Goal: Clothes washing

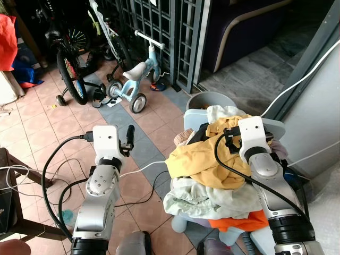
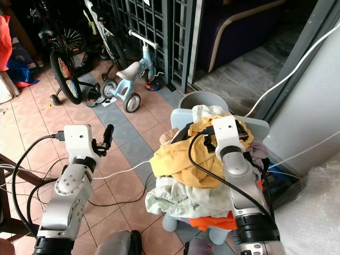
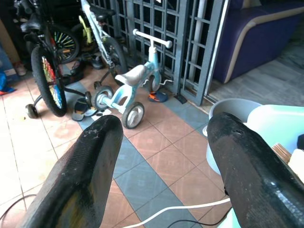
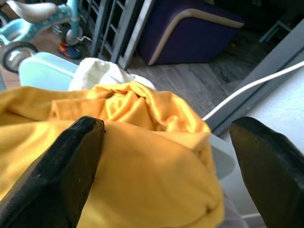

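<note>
Atop the heap of mixed laundry [image 1: 212,180] piled on a pale blue plastic stool [image 1: 273,127], the right gripper [image 4: 166,156] is hovering with its black fingers spread wide over a crumpled yellow cotton garment [image 1: 204,159], gripping nothing. Left of the heap, the left gripper [image 3: 166,161] is waiting over the tiled floor [image 1: 53,117], fingers likewise apart. The picking-up step seems to be starting; next, the right fingers need lowering into the yellow cloth and pinching a fold.

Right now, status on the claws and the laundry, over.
Right claw open over yellow garment atop laundry pile. Left claw open, above tiled floor. White cable crosses floor beside pile.
</note>
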Robot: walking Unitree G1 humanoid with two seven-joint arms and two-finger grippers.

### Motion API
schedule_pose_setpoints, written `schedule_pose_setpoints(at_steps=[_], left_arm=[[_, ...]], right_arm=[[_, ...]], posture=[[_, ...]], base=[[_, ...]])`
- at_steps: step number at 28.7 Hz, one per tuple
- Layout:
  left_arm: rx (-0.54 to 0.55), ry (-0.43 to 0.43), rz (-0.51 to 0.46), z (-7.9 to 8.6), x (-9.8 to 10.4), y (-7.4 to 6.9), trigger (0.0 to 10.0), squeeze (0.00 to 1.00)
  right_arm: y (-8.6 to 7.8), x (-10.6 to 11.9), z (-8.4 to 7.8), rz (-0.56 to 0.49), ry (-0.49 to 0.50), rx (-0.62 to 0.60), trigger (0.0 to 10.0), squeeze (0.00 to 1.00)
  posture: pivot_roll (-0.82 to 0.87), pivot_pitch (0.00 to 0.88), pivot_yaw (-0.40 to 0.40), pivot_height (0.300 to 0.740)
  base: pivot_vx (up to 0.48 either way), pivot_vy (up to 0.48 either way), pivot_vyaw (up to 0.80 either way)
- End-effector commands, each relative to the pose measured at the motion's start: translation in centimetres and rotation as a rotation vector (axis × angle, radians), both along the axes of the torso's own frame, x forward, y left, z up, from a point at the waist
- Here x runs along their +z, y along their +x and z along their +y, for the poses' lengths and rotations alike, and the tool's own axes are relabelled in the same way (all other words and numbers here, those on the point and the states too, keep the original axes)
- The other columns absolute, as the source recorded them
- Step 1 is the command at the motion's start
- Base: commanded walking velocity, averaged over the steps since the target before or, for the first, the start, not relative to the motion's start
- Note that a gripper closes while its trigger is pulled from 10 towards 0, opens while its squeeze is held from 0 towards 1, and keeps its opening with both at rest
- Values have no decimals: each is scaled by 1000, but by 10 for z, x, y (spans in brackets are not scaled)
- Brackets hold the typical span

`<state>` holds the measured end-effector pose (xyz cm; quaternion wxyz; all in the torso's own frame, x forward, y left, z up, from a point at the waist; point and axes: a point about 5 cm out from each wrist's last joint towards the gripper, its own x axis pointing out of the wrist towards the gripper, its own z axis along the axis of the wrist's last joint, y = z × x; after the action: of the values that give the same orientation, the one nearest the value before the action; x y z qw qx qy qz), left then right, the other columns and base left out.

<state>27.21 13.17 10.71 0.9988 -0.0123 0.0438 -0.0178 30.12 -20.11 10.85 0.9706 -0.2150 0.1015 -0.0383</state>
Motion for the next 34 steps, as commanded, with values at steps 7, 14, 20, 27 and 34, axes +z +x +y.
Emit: schedule_pose_setpoints(at_steps=[7, 14, 20, 27, 34], left_arm=[[-10, 16, 10, -1, 2, -1, 10000, 0], [-13, 20, 13, -2, 1, 1, 10000, 0], [-7, 27, 13, 0, 1, 2, 10000, 0], [-3, 27, 8, -1, 2, 4, 10000, 0], [10, 13, 16, -3, 1, 4, 10000, 0]], right_arm=[[-7, -21, 9, 146, 124, 23, 0, 0], [-9, -25, 29, 193, 247, 104, 0, 0], [-4, -22, 29, 183, 281, 95, 0, 0], [-2, -21, 25, 197, 284, 89, 0, 0], [-4, -23, 27, 219, 296, 94, 0, 0]], posture=[[-15, 113, 38, 740], [-15, 113, 39, 740], [-10, 108, 41, 740], [-11, 105, 34, 740], [-20, 105, 26, 740]], base=[[0, 0, 0], [0, 0, 0], [0, 0, 0], [0, 0, 0], [0, 0, 0]])
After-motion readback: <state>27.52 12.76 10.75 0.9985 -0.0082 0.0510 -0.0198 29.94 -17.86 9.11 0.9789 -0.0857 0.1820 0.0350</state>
